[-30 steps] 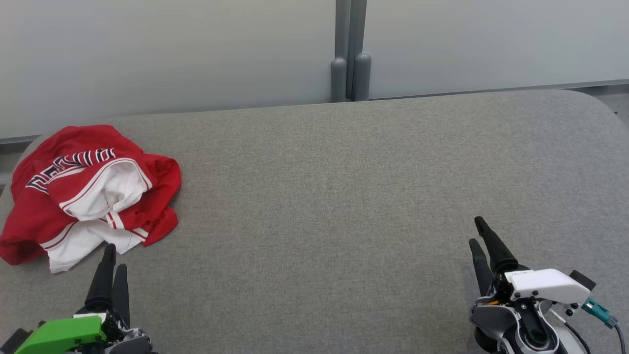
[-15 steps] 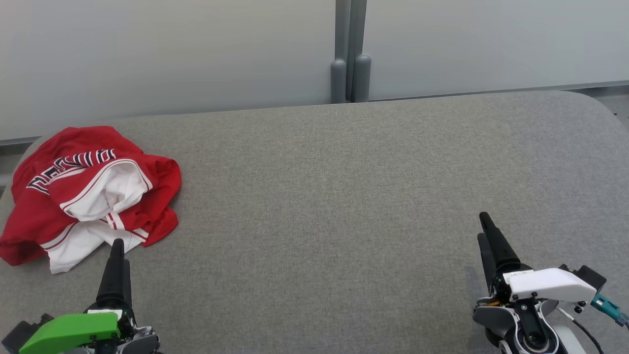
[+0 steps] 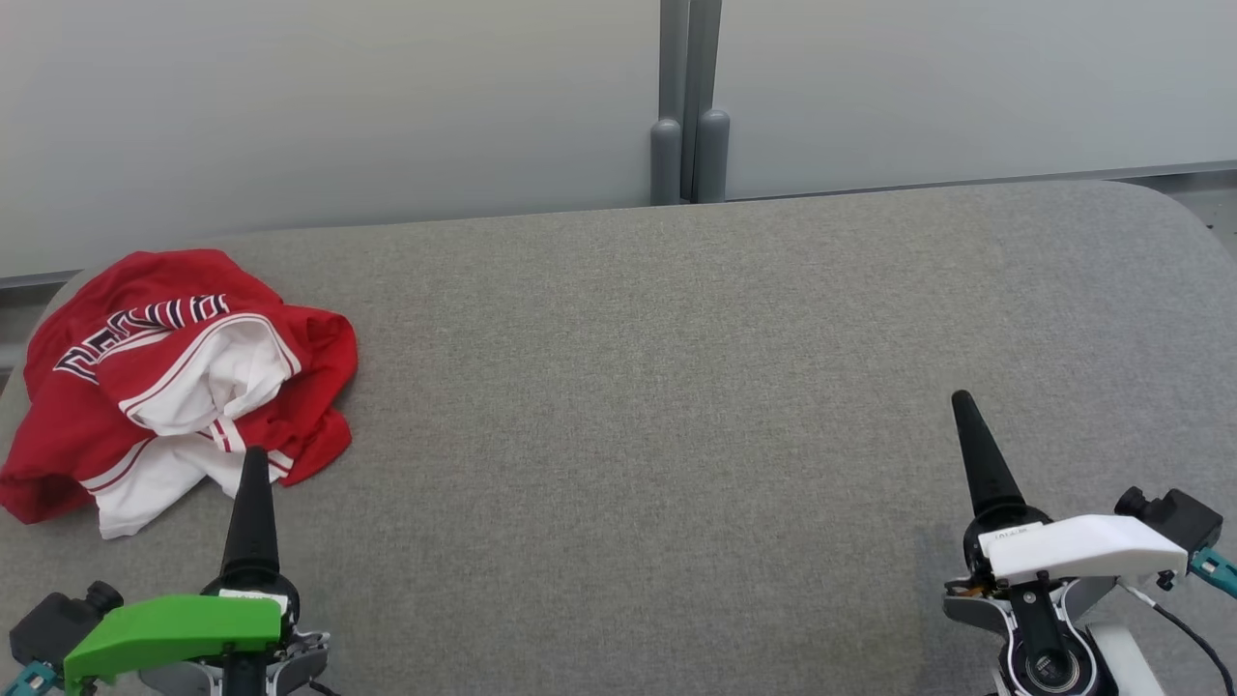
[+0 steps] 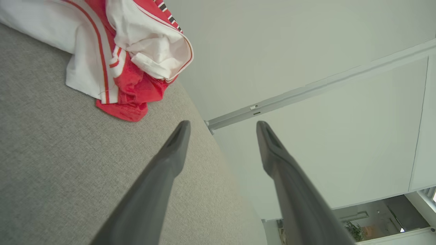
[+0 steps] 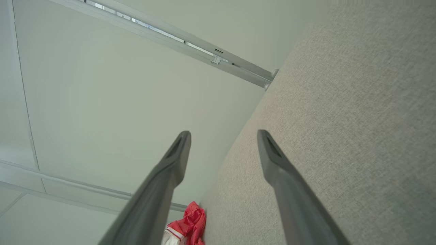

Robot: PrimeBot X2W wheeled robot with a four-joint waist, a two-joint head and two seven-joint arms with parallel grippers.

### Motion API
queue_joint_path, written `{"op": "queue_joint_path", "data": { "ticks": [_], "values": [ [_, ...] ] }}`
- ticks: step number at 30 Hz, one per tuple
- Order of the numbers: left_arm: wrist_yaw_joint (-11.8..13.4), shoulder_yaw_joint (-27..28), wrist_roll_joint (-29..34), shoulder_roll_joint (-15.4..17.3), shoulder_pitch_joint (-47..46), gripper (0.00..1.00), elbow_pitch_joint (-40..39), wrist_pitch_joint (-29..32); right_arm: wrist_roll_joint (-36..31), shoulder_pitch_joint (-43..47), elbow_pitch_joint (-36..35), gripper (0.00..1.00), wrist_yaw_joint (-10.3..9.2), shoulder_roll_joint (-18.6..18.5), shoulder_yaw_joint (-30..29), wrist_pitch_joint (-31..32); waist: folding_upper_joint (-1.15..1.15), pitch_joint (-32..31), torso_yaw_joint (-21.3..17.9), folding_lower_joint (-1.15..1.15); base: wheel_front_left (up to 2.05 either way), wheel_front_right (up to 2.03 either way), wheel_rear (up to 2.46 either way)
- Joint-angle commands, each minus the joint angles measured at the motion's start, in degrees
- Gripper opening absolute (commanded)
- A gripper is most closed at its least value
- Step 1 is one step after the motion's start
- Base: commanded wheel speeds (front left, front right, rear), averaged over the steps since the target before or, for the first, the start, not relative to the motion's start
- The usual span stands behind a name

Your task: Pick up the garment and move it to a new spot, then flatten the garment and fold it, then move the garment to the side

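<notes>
Grey woven fabric covers the tabletop [image 3: 657,387], a broad surface with rounded far corners. Nearest the robot, at the lower left of the head view, the left pincer [image 3: 255,464] rises from a green-capped wrist, turned edge-on so that it reads as a single dark spike. Its wrist view shows the two fingers [image 4: 170,163] spread wide with nothing between them, one low over the fabric and the other against the pale wall. At the lower right, well apart from it, the right pincer [image 3: 963,411] stands on a white-capped wrist, also edge-on. Its own wrist view shows the jaws just as wide and empty, over bare fabric. Just beyond the left pincer's tip lies the jersey [image 3: 174,367], a crumpled heap of red and white cloth with striped trim and dark lettering outlined in white, at the left end of the tabletop. From the head the tip overlaps the jersey's near white hem, but the left wrist view shows the cloth ahead and off to one side, clear of both fingers. Behind the tabletop stand pale wall panels [image 3: 338,106], joined by a grey post [image 3: 688,106] near the middle.
</notes>
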Motion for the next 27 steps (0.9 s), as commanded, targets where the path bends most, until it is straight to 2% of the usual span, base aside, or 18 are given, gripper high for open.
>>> {"op": "queue_joint_path", "data": {
  "ticks": [1,15,20,27],
  "values": [
    [0.4,-0.6,3.0,0.6,-0.4,1.00,-1.4,-0.8,-2.8,-0.1,-1.7,1.00,0.03,-0.3,0.1,-0.7,0.05,0.0,0.0,0.00,0.00,0.00,0.00],
    [1.3,-3.2,18.4,0.7,0.6,1.00,-3.1,-3.7,-18.1,0.9,-5.3,1.00,0.04,-0.4,1.0,-2.6,0.07,-0.1,0.1,0.00,0.00,0.00,0.00],
    [1.1,-4.5,26.4,0.7,1.3,1.00,-3.4,-5.2,-26.2,1.7,-6.8,1.00,0.04,-0.4,1.8,-3.7,0.08,-0.2,0.1,0.00,0.00,0.00,0.00],
    [1.3,-5.4,34.3,0.8,2.2,1.00,-3.1,-6.5,-33.1,2.3,-7.2,1.00,0.04,-0.4,2.5,-4.6,0.09,-0.2,0.2,0.00,0.00,0.00,0.00]
  ]
}}
